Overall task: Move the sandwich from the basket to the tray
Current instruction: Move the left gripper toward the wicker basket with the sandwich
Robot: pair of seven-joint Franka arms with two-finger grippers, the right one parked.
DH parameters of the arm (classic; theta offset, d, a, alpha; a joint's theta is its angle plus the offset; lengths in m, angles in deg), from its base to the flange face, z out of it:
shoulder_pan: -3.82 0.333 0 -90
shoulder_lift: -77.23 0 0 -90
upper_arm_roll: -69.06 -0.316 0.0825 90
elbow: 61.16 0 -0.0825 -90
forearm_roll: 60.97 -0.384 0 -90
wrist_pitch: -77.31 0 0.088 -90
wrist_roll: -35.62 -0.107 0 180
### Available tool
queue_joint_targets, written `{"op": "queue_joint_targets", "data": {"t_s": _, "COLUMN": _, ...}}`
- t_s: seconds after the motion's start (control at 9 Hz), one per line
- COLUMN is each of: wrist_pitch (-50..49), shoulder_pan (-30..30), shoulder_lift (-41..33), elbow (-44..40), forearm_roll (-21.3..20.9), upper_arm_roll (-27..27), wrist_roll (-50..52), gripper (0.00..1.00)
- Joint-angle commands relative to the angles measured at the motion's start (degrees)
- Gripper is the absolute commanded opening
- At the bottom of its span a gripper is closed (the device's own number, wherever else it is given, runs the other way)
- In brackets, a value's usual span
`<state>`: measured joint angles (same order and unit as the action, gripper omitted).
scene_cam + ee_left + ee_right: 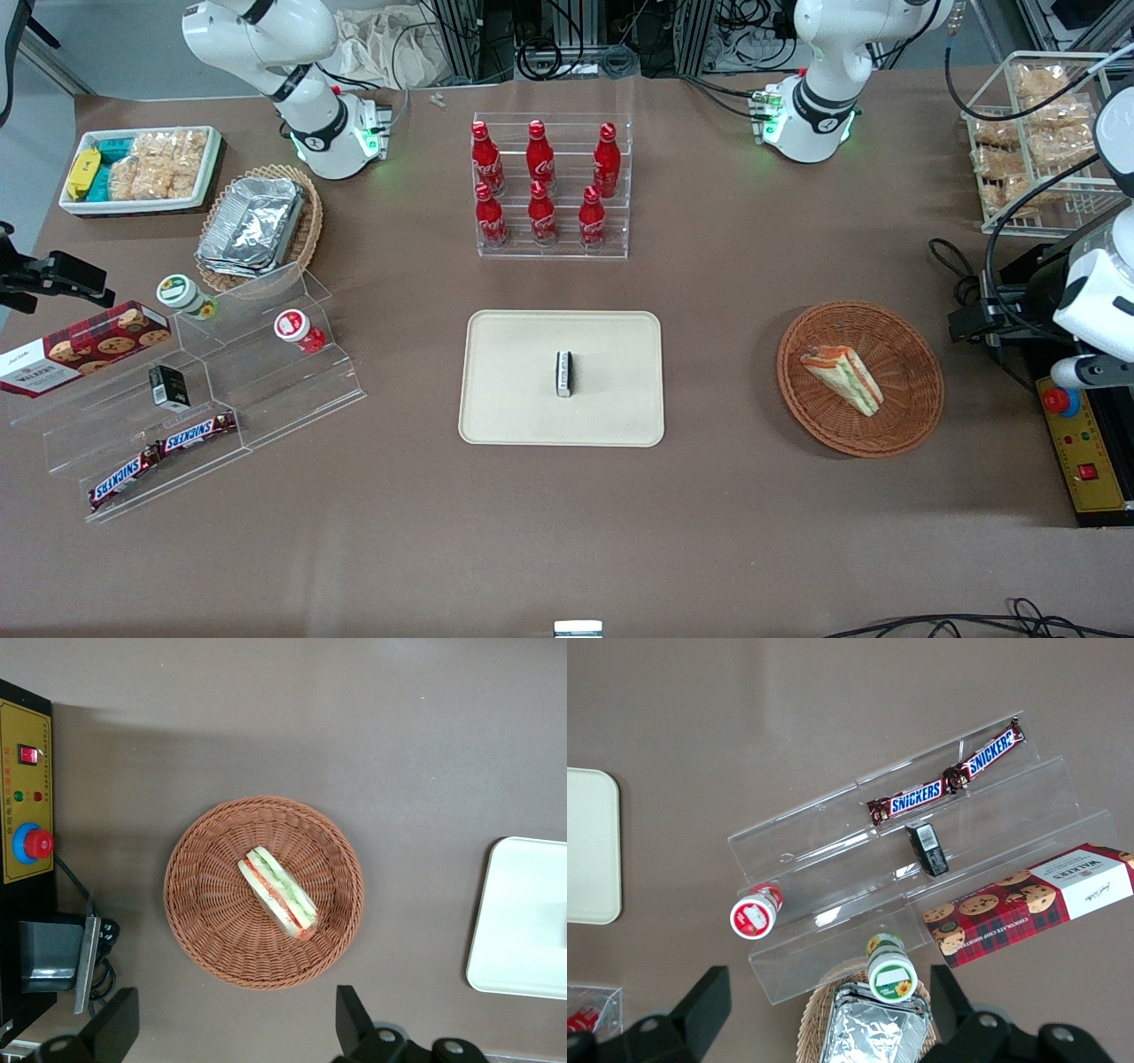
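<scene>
The sandwich, a pale wedge with orange and green layers, lies on its side in the round reddish-brown basket. The cream tray lies flat at the table's middle, a hand's width or more from the basket, with a small black-and-white block on it. My gripper hangs high above the table beside the basket's rim. It is open wide with nothing between its fingers. In the front view the working arm's white links and black gripper show at the picture's edge.
A control box with a red button sits beside the basket at the working arm's end. A rack of cola bottles stands farther from the front camera than the tray. Acrylic snack shelves lie toward the parked arm's end.
</scene>
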<state>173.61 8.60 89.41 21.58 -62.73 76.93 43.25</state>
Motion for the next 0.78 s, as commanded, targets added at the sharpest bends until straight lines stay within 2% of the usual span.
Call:
{"op": "queue_joint_targets", "data": {"t_s": 0.0, "wrist_pitch": -0.1, "shoulder_pan": 0.0, "shoulder_lift": 0.5, "elbow": 0.6, "forearm_roll": 0.8, "upper_arm_roll": 0.4, "wrist_roll": -0.3, "gripper": 1.00}}
{"op": "queue_joint_targets", "data": {"t_s": 0.22, "wrist_pitch": -0.1, "shoulder_pan": -0.1, "shoulder_lift": 1.3, "elbow": 0.9, "forearm_roll": 0.8, "upper_arm_roll": 0.4, "wrist_roll": -0.2, "gripper": 1.00}}
{"op": "queue_joint_targets", "data": {"t_s": 0.67, "wrist_pitch": 0.3, "shoulder_pan": -0.8, "shoulder_lift": 1.0, "elbow": 6.7, "forearm_roll": 0.8, "upper_arm_roll": 0.9, "wrist_roll": 0.1, "gripper": 1.00}}
